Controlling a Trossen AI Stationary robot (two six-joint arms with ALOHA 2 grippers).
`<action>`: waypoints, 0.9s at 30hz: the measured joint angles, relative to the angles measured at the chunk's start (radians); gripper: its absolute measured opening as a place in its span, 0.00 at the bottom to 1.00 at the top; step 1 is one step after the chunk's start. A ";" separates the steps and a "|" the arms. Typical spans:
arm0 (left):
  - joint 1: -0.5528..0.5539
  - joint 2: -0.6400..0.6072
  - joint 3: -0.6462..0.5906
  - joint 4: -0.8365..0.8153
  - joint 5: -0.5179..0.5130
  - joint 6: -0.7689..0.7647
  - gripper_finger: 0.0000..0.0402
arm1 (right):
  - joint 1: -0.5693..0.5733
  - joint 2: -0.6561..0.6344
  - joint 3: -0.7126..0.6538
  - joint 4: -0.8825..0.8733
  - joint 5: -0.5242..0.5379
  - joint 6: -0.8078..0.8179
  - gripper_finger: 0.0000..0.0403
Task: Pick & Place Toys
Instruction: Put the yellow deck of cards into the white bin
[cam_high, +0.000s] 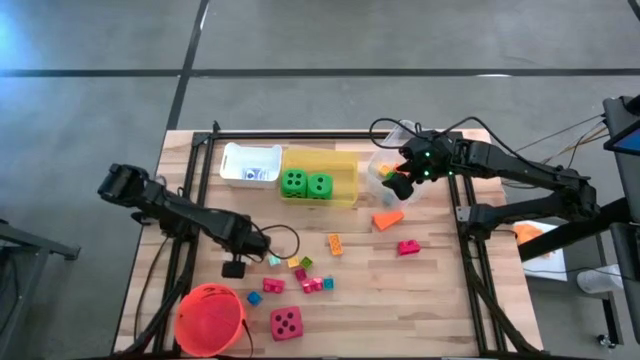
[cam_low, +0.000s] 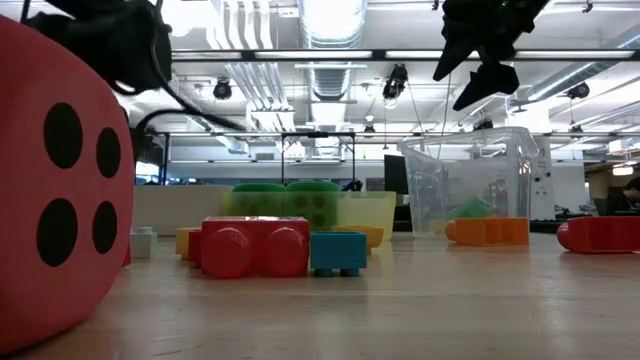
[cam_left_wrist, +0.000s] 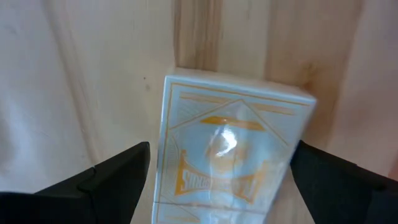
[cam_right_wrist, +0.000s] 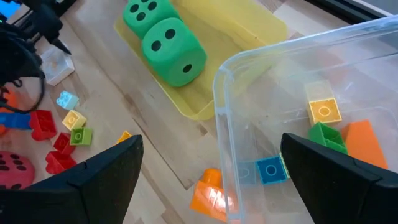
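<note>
1. The left gripper (cam_high: 238, 262) hangs low over the table's near-left part, its fingers (cam_left_wrist: 112, 177) spread apart on either side of a pale card pack (cam_left_wrist: 233, 152) with orange print that lies flat on the wood; whether the fingers touch the pack cannot be told.
2. The right gripper (cam_high: 400, 183) is raised over the clear bin (cam_high: 378, 168) at the far right, with its fingers (cam_right_wrist: 99, 174) wide apart and nothing between them.
3. In the clear bin lie a yellow block (cam_right_wrist: 324, 111), a green block (cam_right_wrist: 326, 135), a blue block (cam_right_wrist: 270, 170) and an orange piece (cam_right_wrist: 364, 143).
4. Two green dice (cam_high: 305, 184) sit side by side in the yellow bin (cam_high: 340, 165), left of the clear bin; a white bin (cam_high: 250, 163) stands left of that.
5. An orange wedge (cam_high: 388, 218) lies on the table just near of the clear bin, a pink-red block (cam_high: 408, 247) nearer still, and an orange block (cam_high: 334, 243) to their left.
6. A scatter of small red, yellow, green and blue blocks (cam_high: 300, 278) lies right of the left gripper.
7. The pink-red die (cam_high: 286, 322) sits at the near edge, just right of the orange-red bucket (cam_high: 210, 318).
</note>
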 joint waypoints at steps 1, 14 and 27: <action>-0.002 0.016 0.000 0.003 0.000 -0.001 0.93 | 0.000 0.000 0.000 0.000 0.000 0.000 0.93; -0.004 0.089 0.022 -0.007 0.019 -0.010 0.79 | 0.000 0.000 0.000 -0.002 -0.002 -0.003 0.93; -0.004 0.085 0.120 -0.106 0.015 -0.153 0.73 | 0.000 0.000 0.000 -0.002 -0.002 -0.008 0.93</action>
